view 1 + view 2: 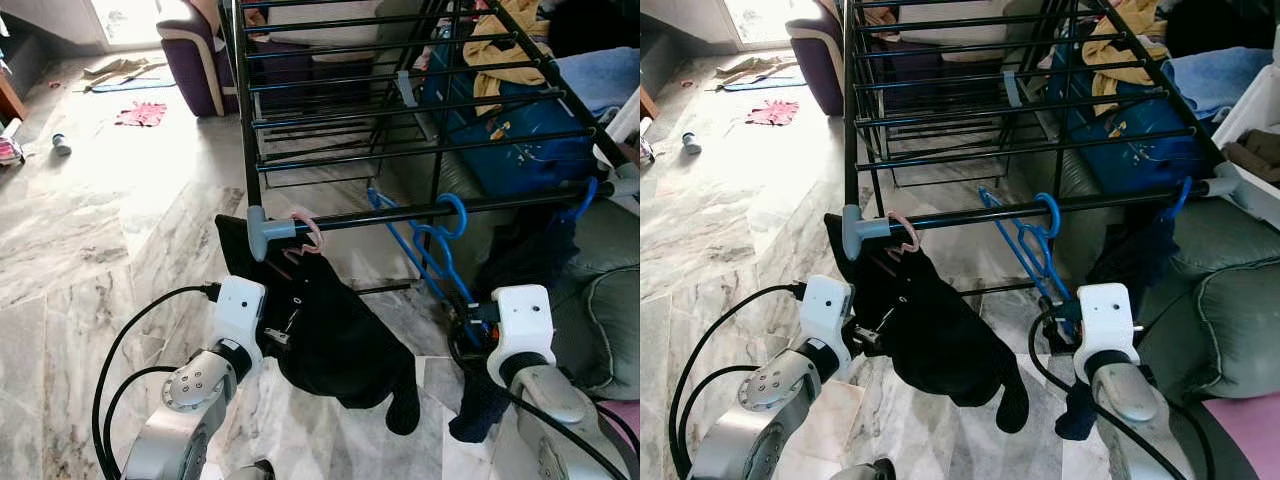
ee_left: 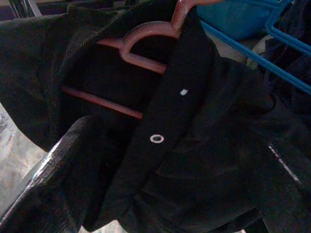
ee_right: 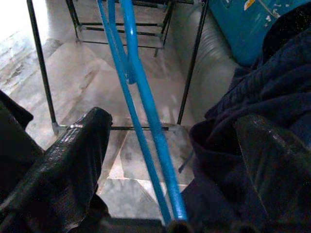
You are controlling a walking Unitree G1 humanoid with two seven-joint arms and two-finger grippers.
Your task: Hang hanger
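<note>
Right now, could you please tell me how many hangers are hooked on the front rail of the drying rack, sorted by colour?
Pink: 1, the hanger carrying the black garment.
Blue: 2, one bare hanger near the middle and one at the rail's right end with a dark blue garment.
Total: 3 hangers on the front rail.
</note>
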